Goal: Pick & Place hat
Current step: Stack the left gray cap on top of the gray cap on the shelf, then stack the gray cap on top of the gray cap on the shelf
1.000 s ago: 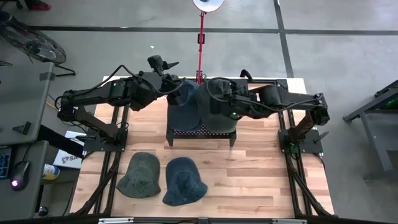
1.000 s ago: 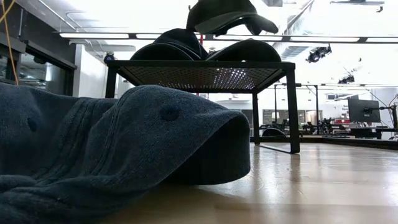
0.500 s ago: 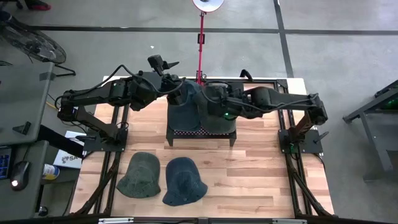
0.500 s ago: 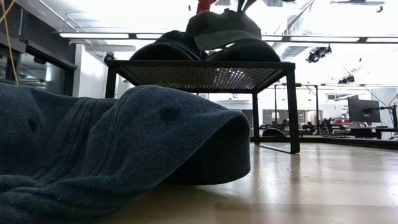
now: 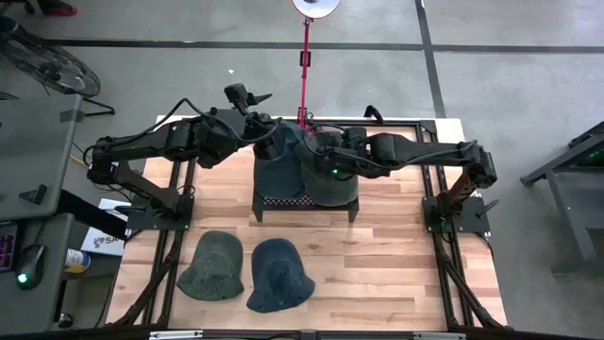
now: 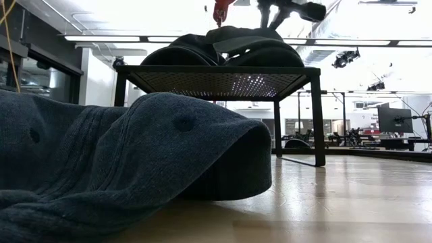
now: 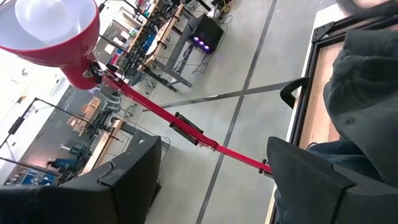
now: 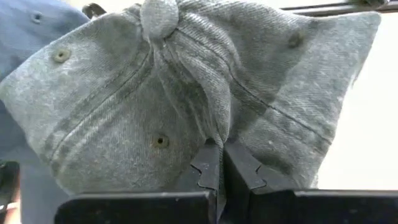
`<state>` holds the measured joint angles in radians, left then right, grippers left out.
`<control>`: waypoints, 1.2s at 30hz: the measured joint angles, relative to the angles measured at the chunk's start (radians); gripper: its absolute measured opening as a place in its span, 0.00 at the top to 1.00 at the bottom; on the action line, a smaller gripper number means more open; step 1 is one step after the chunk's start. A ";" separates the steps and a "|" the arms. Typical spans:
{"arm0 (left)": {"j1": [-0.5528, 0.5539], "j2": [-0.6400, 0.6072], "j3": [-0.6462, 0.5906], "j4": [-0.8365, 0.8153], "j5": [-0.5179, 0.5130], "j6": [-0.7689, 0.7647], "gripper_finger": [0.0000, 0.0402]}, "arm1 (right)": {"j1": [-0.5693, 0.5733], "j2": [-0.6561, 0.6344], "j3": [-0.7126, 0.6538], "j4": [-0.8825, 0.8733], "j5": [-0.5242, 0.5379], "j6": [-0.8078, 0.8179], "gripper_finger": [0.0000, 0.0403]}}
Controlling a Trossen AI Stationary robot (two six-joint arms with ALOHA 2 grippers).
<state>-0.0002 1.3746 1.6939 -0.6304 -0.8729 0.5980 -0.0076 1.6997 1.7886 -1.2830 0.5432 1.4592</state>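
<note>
A faded grey cap (image 8: 124, 93) is in my right gripper (image 8: 219, 155), which is shut on it over the far middle of the black mesh stand (image 5: 351, 206). In the low view the grey cap (image 6: 246, 37) lies on top of two other caps on the stand (image 6: 223, 81): a blue cap (image 5: 276, 168) and a dark cap (image 5: 332, 181). My left gripper (image 7: 214, 186) is open at the stand's far left corner, beside the blue cap; whether it touches the cap I cannot tell. My right gripper pinches a raised fold of the grey cap's crown (image 8: 214, 127) between its two fingers, below the top button (image 8: 158, 15). It comes from the table's right, slanting down. The cap spreads out below the fingers and rests on the caps on the stand.
Two bucket hats lie on the near part of the table, a grey-green one (image 5: 211, 266) and a blue one (image 5: 277, 275), the blue one filling the low view's foreground (image 6: 121, 155). A red lamp pole (image 5: 304, 57) stands just beyond the stand's far edge.
My right gripper has moved down, staying shut on the grey cap. The cap, held clear above the stand a second ago, has come down onto the caps lying there and flattened out.
</note>
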 joint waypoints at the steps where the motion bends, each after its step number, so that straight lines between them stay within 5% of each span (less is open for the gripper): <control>1: 0.000 0.000 0.000 0.000 0.000 0.000 0.28 | -0.003 0.000 -0.008 0.007 -0.001 0.000 1.00; 12: 0.000 0.000 0.000 0.000 0.027 -0.004 0.28 | -0.044 -0.002 -0.038 0.057 -0.004 -0.053 0.97; 28: 0.000 0.000 0.000 -0.007 0.025 -0.005 0.28 | -0.046 -0.058 -0.037 0.054 0.043 -0.061 0.64; 36: 0.000 0.000 0.000 -0.007 0.024 -0.027 0.28 | -0.045 -0.175 -0.036 0.104 0.053 -0.150 0.58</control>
<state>-0.0002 1.3746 1.6939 -0.6373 -0.8486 0.5706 -0.0523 1.5244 1.7531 -1.1787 0.5964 1.3088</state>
